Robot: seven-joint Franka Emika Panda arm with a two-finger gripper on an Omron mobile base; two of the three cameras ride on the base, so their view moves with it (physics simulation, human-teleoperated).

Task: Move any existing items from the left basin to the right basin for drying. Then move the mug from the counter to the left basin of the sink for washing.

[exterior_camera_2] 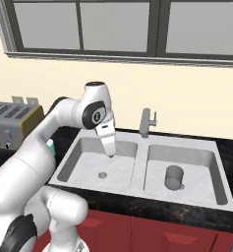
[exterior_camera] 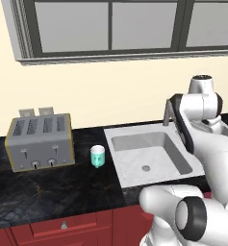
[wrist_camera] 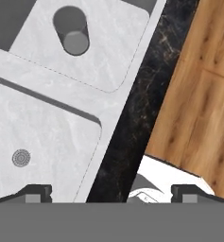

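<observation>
Already half done: cup drying, mug waiting

Now the grey cup (exterior_camera_2: 174, 177) stands in the right basin (exterior_camera_2: 206, 170), so the first move looks finished. Left to do, by my reading, is the mug (exterior_camera: 97, 156), which sits on the black counter (exterior_camera: 48, 187) between the toaster (exterior_camera: 38, 141) and the sink (exterior_camera: 119, 132). Over the bare left basin (exterior_camera_2: 86, 170) the gripper (exterior_camera_2: 109, 150) hangs with its jaws spread wide, holding nothing. Behind the divider rises the faucet (exterior_camera_2: 145, 122); the toaster stands just left of the mug and could crowd the reach.
</observation>
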